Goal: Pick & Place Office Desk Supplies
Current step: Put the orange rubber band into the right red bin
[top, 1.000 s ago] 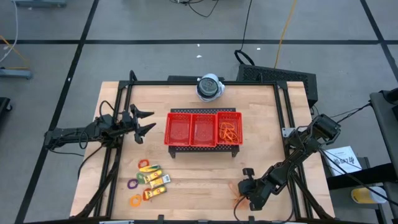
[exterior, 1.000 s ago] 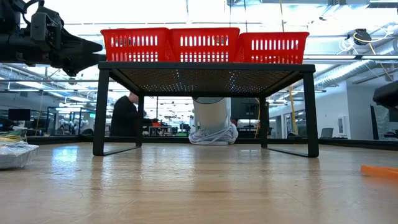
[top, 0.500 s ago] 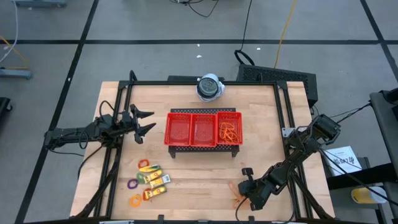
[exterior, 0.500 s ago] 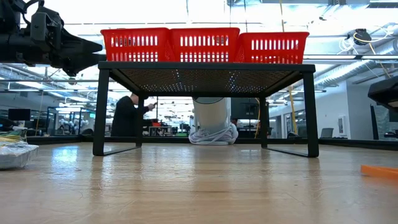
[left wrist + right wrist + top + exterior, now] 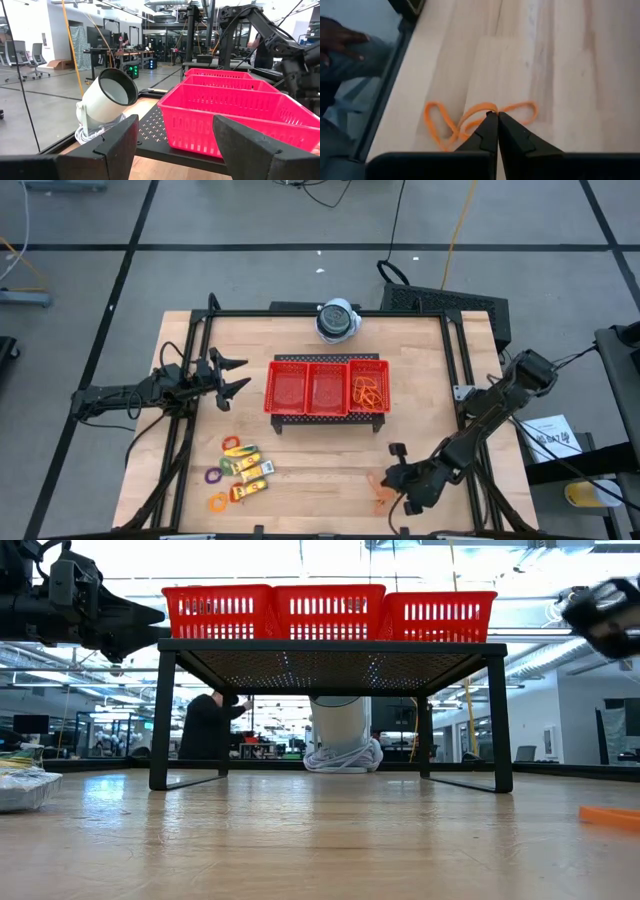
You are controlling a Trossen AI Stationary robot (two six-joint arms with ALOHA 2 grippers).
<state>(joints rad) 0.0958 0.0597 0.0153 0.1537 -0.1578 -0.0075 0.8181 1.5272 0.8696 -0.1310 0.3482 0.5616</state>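
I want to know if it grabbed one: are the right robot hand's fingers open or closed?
Closed. The right gripper has its two fingertips pressed together above an orange rubber band lying on the table.

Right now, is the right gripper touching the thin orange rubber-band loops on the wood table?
Not touching. The right wrist view shows the right gripper shut, fingertips above the orange rubber-band loops where they cross.

Orange rubber-band loop (image 5: 610, 814) cut off by low view's edge (right gripper (image 5: 606, 612) blurred)
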